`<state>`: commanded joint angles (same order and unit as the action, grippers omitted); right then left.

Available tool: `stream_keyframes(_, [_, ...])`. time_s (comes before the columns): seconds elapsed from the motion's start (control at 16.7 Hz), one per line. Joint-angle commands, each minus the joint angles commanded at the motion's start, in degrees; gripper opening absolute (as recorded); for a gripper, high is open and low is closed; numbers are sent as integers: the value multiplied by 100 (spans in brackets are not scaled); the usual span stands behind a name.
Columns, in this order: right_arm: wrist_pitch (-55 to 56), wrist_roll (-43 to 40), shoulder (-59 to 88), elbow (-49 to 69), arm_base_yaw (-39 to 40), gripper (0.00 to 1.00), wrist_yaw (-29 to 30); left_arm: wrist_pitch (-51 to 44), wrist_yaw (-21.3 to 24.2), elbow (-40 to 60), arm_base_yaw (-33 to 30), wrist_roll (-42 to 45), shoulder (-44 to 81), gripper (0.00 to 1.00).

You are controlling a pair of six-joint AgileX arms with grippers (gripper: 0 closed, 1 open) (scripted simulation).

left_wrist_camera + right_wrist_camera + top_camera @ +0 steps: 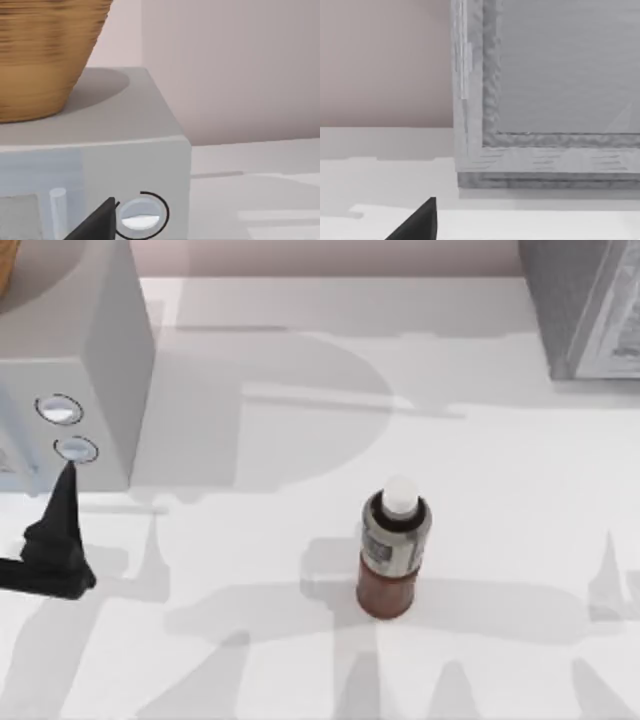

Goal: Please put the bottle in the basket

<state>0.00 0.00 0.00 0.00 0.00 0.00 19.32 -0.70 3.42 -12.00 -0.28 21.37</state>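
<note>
Your bottle point(393, 548) stands upright near table point(250, 540) centre, free of both arms. Basket point(45, 55) sits atop the grey box point(115, 145) at far left. L gripper point(58, 540) hovers beside that box; finger state can't be told.

**Two grey boxes on a white table**

A pale grey box point(75, 360) with two round dials point(59, 409) on its front sits at the upper left of the top view. A silver-grey box point(585, 305) with printed sides occupies the upper right corner. The white table point(250, 640) carries long shadows.
</note>
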Motion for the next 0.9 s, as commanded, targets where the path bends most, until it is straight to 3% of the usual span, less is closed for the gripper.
stream_keyframes(0.6, [0,0,0,0,0,100,0,4598,-382,624,-2599,18,5757,100])
stream_keyframes(0.9, [0,0,0,0,0,100,0,6445,-498,902,-3645,41,8051,100])
